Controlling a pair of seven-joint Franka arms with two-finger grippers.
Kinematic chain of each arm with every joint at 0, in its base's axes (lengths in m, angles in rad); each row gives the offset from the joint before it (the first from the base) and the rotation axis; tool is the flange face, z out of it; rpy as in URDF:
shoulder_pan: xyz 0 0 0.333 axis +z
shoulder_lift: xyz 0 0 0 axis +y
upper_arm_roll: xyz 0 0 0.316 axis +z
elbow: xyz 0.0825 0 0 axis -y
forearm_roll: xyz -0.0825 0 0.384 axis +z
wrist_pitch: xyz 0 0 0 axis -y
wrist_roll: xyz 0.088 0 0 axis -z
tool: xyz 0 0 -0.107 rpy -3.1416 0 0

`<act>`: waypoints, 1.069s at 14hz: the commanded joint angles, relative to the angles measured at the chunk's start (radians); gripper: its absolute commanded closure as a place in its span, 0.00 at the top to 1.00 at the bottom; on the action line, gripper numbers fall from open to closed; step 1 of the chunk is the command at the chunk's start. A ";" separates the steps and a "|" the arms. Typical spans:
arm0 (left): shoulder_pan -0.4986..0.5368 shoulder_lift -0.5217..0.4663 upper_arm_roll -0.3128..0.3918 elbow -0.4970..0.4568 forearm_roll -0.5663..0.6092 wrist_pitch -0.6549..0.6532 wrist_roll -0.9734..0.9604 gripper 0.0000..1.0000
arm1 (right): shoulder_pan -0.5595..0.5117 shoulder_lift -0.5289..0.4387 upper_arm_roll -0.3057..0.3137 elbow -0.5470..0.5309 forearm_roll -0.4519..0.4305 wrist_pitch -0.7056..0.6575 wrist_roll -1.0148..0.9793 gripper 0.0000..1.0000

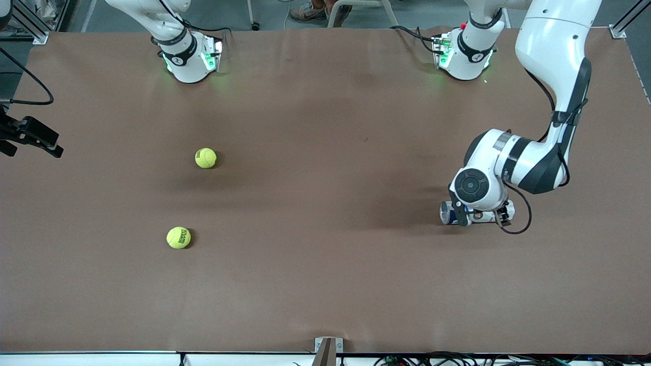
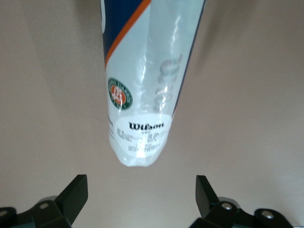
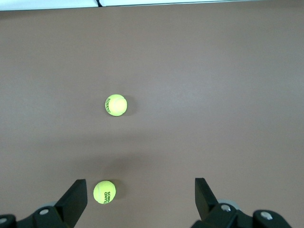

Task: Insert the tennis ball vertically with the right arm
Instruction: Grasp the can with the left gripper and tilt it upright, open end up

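Over the brown tabletop (image 1: pixel 325 284) | right claw (image 3: pixel 141 199) wide, empty, above two yellow felt tennis balls (image 1: pixel 205 157) at 9 o'clock | left claw (image 2: pixel 141 197) wide over lying clear plastic ball tube (image 2: pixel 145 90) at 3 o'clock | straddle one ball centrally before closing.

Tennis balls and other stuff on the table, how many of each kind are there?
Yellow tennis balls: 2, one farther from the front camera, one nearer.
Clear ball can lying on its side: 1, under the open left gripper.
Total: 3 things on the table.
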 commanded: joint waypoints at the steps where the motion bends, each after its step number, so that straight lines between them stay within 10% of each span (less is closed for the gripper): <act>1: -0.011 0.019 -0.003 0.028 0.019 0.004 0.020 1.00 | 0.003 -0.017 0.001 -0.009 -0.022 -0.002 -0.007 1.00; 15: -0.080 0.126 -0.001 0.072 0.065 0.027 0.020 1.00 | 0.002 -0.011 0.000 0.032 -0.017 -0.007 -0.001 1.00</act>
